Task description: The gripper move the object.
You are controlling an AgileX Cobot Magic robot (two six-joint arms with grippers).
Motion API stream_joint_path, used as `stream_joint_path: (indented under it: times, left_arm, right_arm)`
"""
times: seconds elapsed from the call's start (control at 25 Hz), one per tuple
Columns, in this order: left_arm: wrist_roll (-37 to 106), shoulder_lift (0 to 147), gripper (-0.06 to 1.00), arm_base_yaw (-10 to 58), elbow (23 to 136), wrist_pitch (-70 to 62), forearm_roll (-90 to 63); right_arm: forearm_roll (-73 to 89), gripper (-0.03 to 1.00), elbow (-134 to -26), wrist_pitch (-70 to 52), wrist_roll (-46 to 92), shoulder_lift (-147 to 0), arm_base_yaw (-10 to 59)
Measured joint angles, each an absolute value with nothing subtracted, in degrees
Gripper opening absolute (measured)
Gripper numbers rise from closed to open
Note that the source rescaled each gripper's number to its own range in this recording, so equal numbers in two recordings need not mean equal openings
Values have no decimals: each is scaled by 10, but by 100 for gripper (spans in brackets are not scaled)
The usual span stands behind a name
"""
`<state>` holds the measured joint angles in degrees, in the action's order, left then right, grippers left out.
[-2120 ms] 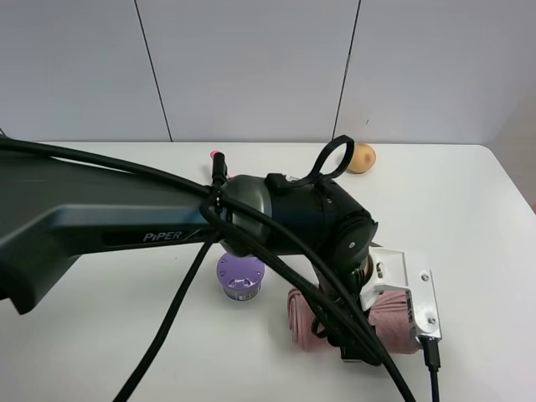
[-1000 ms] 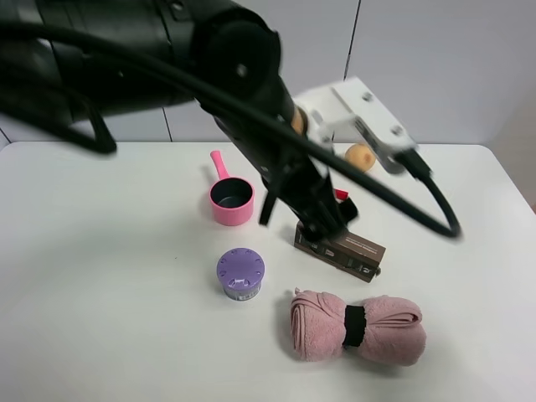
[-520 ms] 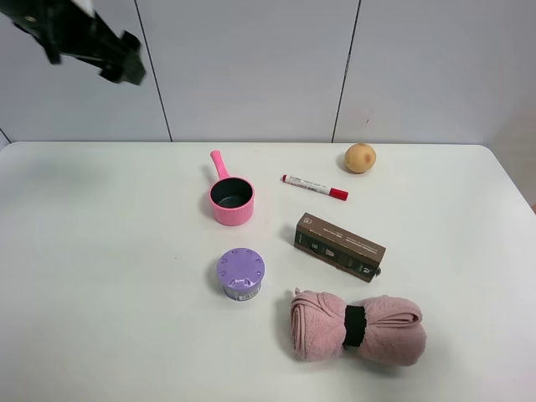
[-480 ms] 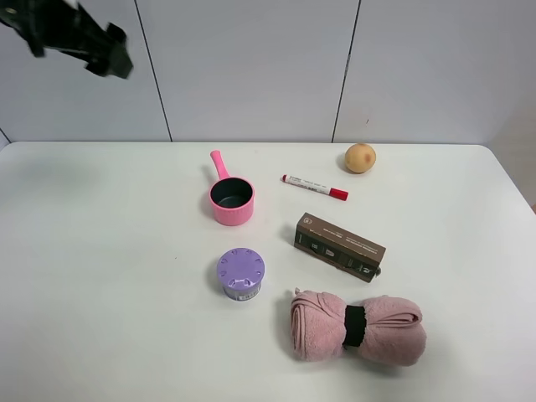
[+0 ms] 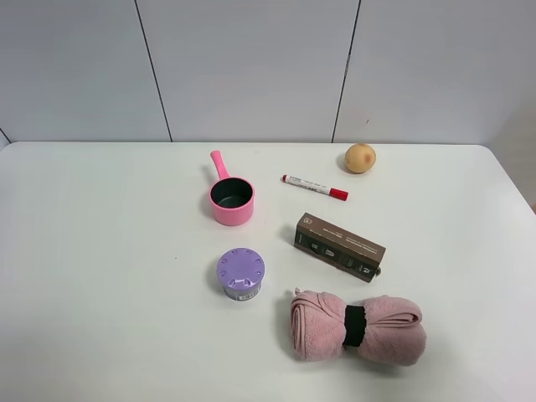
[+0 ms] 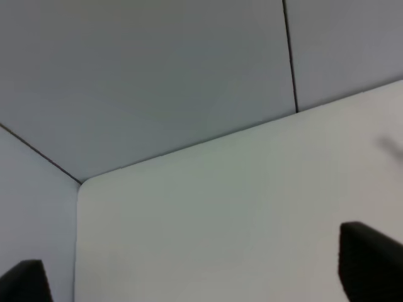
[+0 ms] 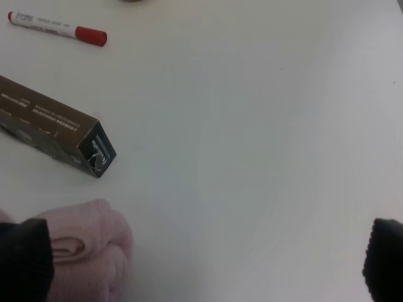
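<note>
Gone from the high view is the bulky black arm that covered the table two seconds ago and was up in the left corner half a second ago; the soft pink rolled towel with a black band around its middle lies where it was, free on the white table, at the near edge right of centre. Nothing touches it. Just behind it is the dark brown long box, and left of it the purple round lidded container. Further back stand the pink saucepan, the white marker with a red cap and the small round potato.

The left gripper hangs over a bare table corner, its black fingertips wide apart and holding nothing. The right gripper is also spread wide and empty; one of its fingertips overlaps the towel's end in the picture, contact unclear.
</note>
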<state>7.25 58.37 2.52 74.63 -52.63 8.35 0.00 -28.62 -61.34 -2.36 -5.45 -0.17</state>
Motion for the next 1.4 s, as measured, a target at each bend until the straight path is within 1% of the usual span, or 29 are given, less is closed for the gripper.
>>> stream_joint_path:
  times: [0.16,0.4,0.68,0.96,1.4]
  left_arm:
    - [46,464,84,25,642,-526,49]
    - [42,268,84,25,493,-526,41]
    - [42,87,84,25,397,-534,5]
    - [42,11,84,25,358,-574,0]
    - [41,-3,84,25,310,-605,0]
  right_arm:
    - [0,100,-286,-613,-24,-55,-2]
    - [0,100,-286,-613,-24,-55,-2]
    - [0,100,-286,-613,-24,-55,-2]
    - [0,100,-286,-613,-24,-55,-2]
    - [0,100,-286,-613,-24,-55,-2]
